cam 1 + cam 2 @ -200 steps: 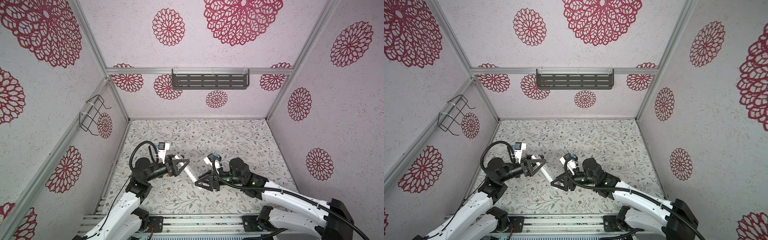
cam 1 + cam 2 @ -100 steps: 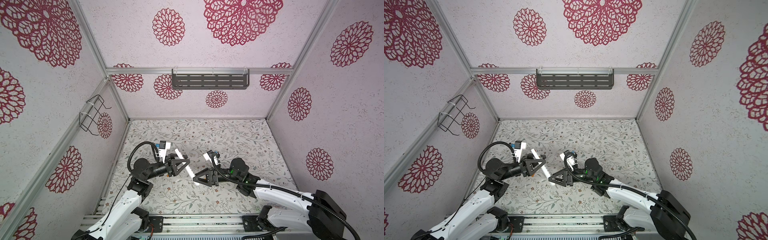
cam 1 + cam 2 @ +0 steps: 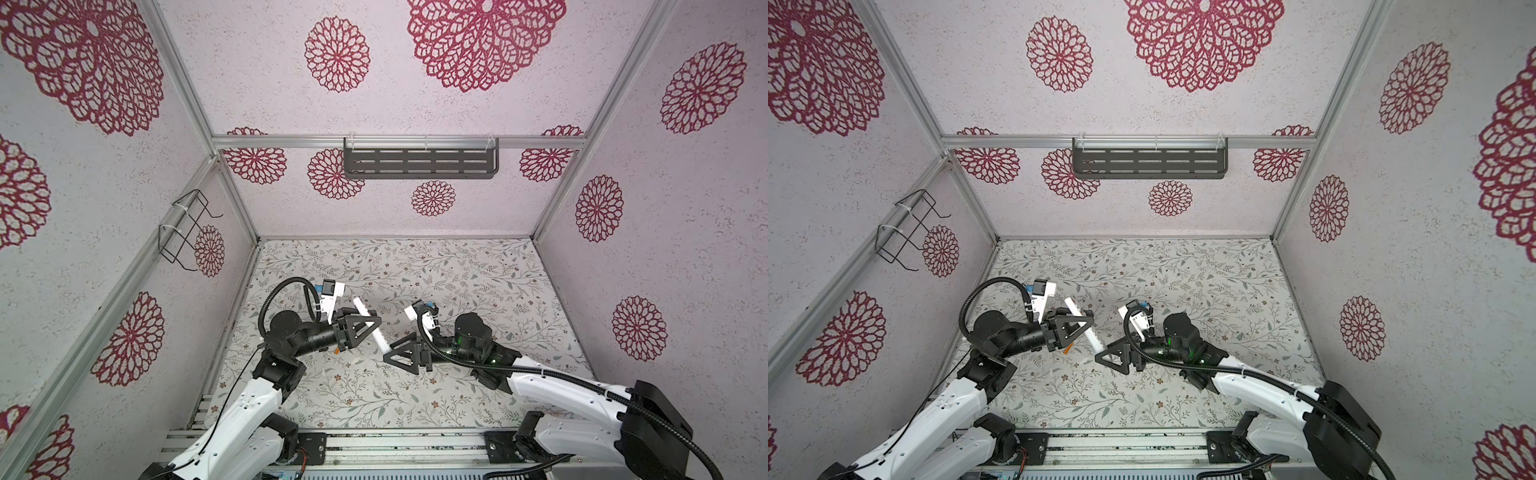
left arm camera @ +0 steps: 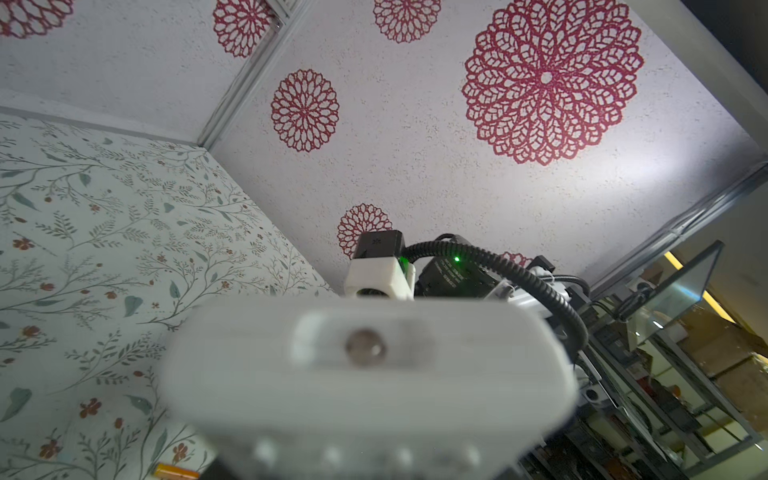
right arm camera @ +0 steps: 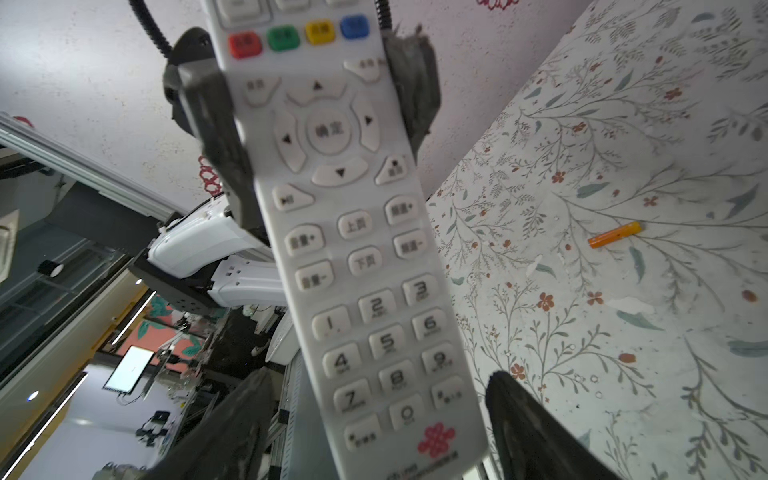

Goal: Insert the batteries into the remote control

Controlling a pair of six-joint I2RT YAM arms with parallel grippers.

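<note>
Remote control (image 5: pixel 361 249): long slim bar of hard white plastic with rounded corners. It carries raised pale keys, a row of four coloured buttons, a ring-shaped arrow pad and a red knot logo at one end. It is held in the air above the floral-printed table (image 3: pixel 436 270), between the two arms. In both top views its long axis runs on a slant, logo end toward the right gripper (image 3: pixel 390 351), opposite end beside the left arm's wrist camera. The left gripper (image 3: pixel 372 326) has its matte dark jaws clamped on the long edges at the arrow pad. The right gripper's jaws stand apart, flanking the logo end without touching. One battery (image 5: pixel 615 235), a thin smooth orange cylinder, lies flat on the table.
</note>
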